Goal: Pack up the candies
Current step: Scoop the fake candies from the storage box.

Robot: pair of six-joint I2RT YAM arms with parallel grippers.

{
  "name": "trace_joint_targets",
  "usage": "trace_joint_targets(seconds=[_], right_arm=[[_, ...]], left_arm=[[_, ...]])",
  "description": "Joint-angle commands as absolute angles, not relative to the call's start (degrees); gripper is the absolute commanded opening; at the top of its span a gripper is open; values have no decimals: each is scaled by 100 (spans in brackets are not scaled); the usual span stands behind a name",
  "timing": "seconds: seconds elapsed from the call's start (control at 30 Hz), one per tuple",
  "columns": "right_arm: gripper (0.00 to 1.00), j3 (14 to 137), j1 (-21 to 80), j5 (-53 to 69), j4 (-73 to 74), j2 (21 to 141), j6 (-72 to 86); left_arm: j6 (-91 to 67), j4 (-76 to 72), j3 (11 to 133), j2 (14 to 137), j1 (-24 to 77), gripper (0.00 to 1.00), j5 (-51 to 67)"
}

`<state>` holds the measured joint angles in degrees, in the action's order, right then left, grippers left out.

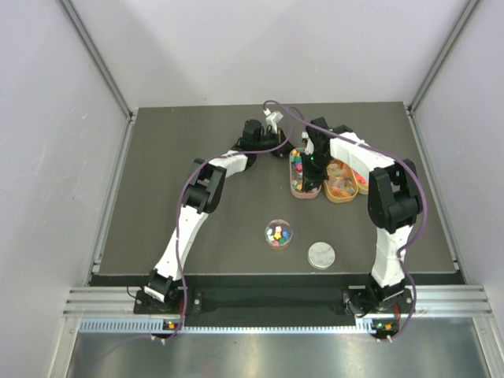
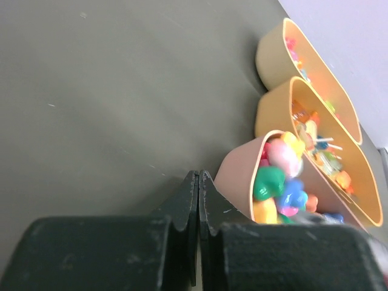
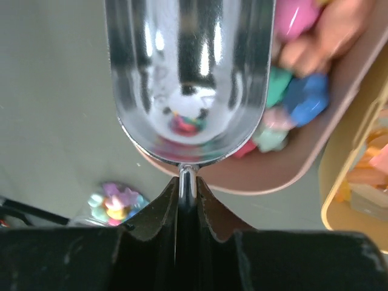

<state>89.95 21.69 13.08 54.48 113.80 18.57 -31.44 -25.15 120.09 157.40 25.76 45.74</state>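
Multicoloured candies (image 3: pixel 303 97) fill the nearest oval tray (image 3: pixel 291 170), which is the left one of three (image 1: pixel 299 187). My right gripper (image 3: pixel 188 182) is shut on the thin handle of a shiny metal scoop (image 3: pixel 188 79), whose bowl hangs over that tray's near end. Colour shows in the bowl; I cannot tell whether it is candy or reflection. My left gripper (image 2: pixel 199 176) is shut and empty, low over the mat, its tips just beside the same tray's outer wall (image 2: pixel 239 176). More candies (image 2: pixel 279 176) are heaped in it. In the top view both grippers, left (image 1: pixel 280 148) and right (image 1: pixel 312 154), meet at this tray.
A small round clear jar (image 1: pixel 278 234) with some coloured candies stands open mid-mat, also low left in the right wrist view (image 3: pixel 115 203). Its silver lid (image 1: pixel 320 254) lies flat to its right. Two more orange trays (image 2: pixel 273 115) (image 2: pixel 270 57) hold yellow-orange and red pieces.
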Motion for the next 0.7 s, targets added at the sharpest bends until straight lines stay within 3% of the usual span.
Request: trace_joint_targets(seconds=[0.0,0.67], right_arm=[[0,9597,2197,1204,4658,11470,1898],[0,8736,2180,1415,4245,11768,1705]], left_arm=[[-3226,-2435,11821,15372,2812,0,5221],[-3235,-2575,11646,15284,2769,0,5150]])
